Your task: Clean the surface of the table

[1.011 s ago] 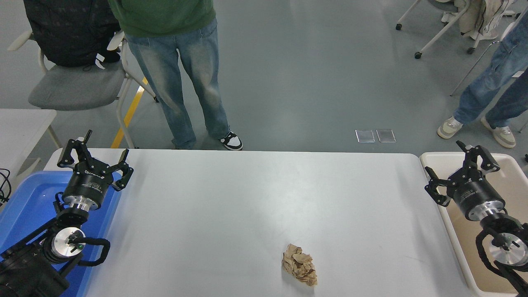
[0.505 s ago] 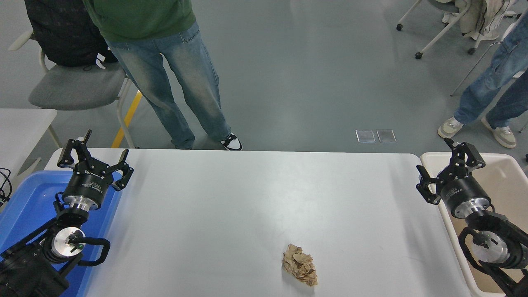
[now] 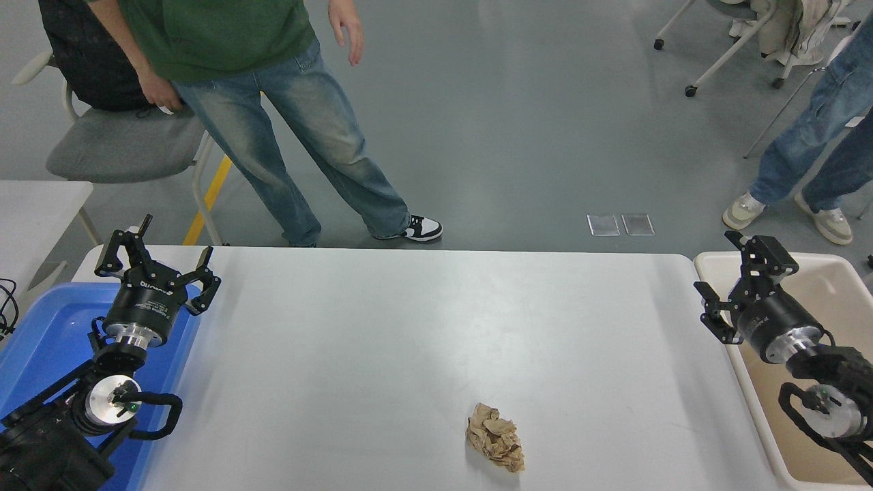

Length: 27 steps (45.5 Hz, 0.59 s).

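The large white table surface (image 3: pixel 409 327) fills the lower part of the head view. A crumpled brown paper ball (image 3: pixel 495 438) lies on it near the front edge, right of centre. My right gripper (image 3: pixel 735 273) is open and empty, above the table's right edge where it meets the beige bin, far right of the paper. My left gripper (image 3: pixel 153 256) is open and empty, parked at the table's far left over the blue bin's edge.
A blue bin (image 3: pixel 41 341) stands at the left, a beige bin (image 3: pixel 839 293) at the right. A person in a green top and jeans (image 3: pixel 300 136) stands at the far side. A grey chair (image 3: pixel 123 143) and a smaller white table (image 3: pixel 34 211) are at the left.
My right gripper has moved a little left and turned over the table's right edge. The person at the far side has moved one foot to the right and leaned to the left. The left arm and the paper have not moved.
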{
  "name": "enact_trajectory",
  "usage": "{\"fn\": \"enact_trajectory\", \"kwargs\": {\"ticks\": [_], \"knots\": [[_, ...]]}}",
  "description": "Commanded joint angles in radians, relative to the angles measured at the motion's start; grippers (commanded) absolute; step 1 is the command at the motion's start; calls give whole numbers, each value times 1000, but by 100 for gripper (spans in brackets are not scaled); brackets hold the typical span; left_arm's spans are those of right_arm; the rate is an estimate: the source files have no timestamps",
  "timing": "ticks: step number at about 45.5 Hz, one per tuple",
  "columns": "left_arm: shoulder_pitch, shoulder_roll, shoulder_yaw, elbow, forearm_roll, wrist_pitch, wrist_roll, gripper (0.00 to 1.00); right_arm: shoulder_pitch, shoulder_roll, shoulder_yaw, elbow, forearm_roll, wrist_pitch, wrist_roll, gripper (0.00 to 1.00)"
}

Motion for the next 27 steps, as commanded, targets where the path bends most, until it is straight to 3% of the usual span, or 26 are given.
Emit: {"fn": "enact_trajectory", "kwargs": {"ticks": [1,15,27], "knots": [[0,0,-1,0,0,1,0,99,1,-1,33,-6,4,-5,2,99],[0,0,-1,0,-1,0,0,99,31,-244,-160,313,-28,9,-40,99],[0,-1,-1,0,0,0,0,99,150,-368,-385,453,-279,13,-118,99]]}}
